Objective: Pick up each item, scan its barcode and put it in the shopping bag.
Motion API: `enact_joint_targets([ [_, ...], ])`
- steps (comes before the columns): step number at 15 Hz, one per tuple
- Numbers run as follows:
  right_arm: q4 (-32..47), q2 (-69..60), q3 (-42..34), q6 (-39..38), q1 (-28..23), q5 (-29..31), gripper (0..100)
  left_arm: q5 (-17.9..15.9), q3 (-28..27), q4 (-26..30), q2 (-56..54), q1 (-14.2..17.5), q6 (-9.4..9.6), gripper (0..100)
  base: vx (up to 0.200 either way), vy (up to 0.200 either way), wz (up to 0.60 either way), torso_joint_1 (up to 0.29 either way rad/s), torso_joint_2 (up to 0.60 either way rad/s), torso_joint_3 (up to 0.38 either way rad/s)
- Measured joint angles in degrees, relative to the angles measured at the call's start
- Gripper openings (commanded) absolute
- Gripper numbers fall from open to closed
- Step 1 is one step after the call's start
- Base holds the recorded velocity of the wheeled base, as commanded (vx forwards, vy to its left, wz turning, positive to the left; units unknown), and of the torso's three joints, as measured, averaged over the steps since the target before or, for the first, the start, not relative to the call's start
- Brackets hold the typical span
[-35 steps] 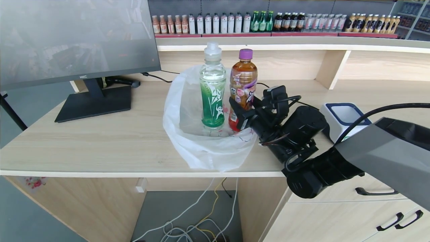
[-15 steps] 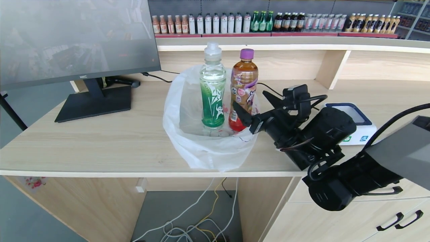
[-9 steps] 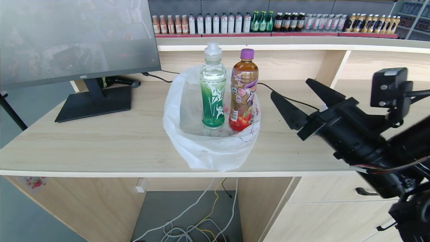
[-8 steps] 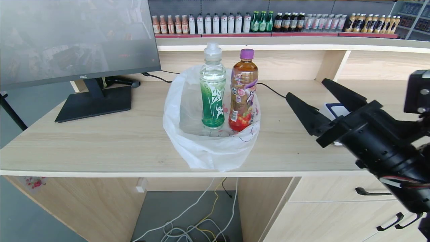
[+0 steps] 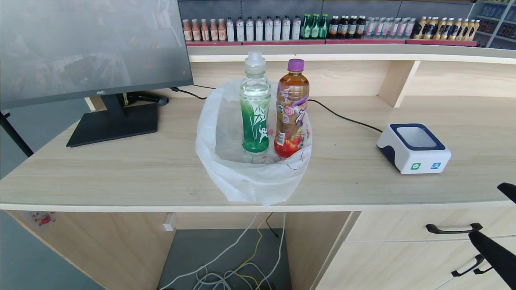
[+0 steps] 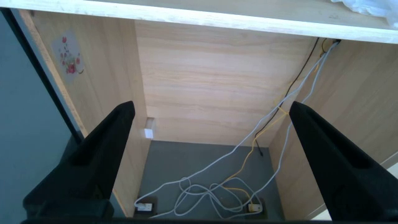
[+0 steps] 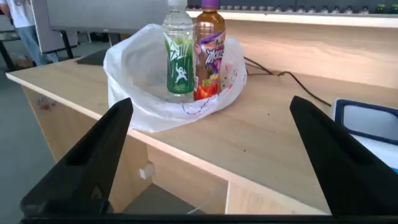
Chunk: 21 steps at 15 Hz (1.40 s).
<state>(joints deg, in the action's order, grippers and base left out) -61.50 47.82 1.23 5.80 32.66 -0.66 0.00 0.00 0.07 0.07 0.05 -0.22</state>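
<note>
Spread wide at the right gripper (image 7: 211, 102), clasping nothing and touching nothing, off the near edge of the counter (image 5: 121, 169) and facing the shopping bag (image 7: 134, 81). Likewise gaping at the left gripper (image 6: 211, 106), empty, held out in front of the counter's lip above loose cables (image 5: 238, 270) on the floor.

Farther in, on the counter's middle, slumped open: the shopping bag, with two bottles upright inside, green-labelled bottle (image 5: 254, 121) on the robot's left, purple-capped bottle (image 5: 291, 117) just beside it on the right. Probably full, so fairly heavy for their size; stiff-walled but smooth, likely slippery over the labels. Best taken round the mid-body, below the shoulder, squarely, to avoid tipping the neighbour. As for the bag, thin soft film, apt to crumple or drag if snagged.

To the right, well apart from the bag, scanner (image 5: 414, 149) with window facing up. Farther back on the left, monitor (image 5: 92, 44); beyond all, shelf (image 5: 322, 41) lined with drinks. Seems close to finished, with both bottles bagged.
</note>
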Motion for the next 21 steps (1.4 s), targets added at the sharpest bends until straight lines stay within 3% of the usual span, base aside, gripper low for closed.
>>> enact_joint_targets([
  [5, 49.7, -32.8, -0.9, 2.0, 0.0, -0.2, 100, 0.0, 0.0, 0.0, 0.0, 0.0, -0.02, 100, 0.000, 0.000, 0.00, 0.000, 0.00, 0.000],
  [6, 58.2, -37.9, -0.9, 2.0, -0.1, -0.3, 100, 0.0, 0.0, 0.0, 0.0, 0.0, 0.00, 100, 0.000, 0.000, 0.00, 0.000, 0.00, 0.000],
  [7, 61.3, -41.1, -0.7, 1.8, -0.3, -0.3, 100, 0.0, 0.0, 0.0, 0.0, 0.0, 0.00, 100, 0.000, 0.000, 0.00, 0.000, 0.00, 0.000],
  [11, 61.7, -47.0, -0.5, 1.4, -2.1, 0.0, 100, 0.0, 0.0, 0.0, 0.0, 0.0, 0.00, 100, 0.000, 0.000, 0.00, 0.000, 0.00, 0.000],
  [16, 61.4, -47.8, -1.0, -0.4, -14.4, 1.4, 100, 0.0, 0.0, 0.0, 0.0, 0.0, 0.00, 100, 0.000, 0.000, 0.00, 0.000, 0.00, 0.000],
  [21, 61.6, -48.1, -1.2, -2.1, -15.4, 2.2, 100, 0.0, 0.0, 0.0, 0.0, 0.0, -0.02, 100, 0.000, 0.000, 0.00, 0.000, 0.00, 0.000],
])
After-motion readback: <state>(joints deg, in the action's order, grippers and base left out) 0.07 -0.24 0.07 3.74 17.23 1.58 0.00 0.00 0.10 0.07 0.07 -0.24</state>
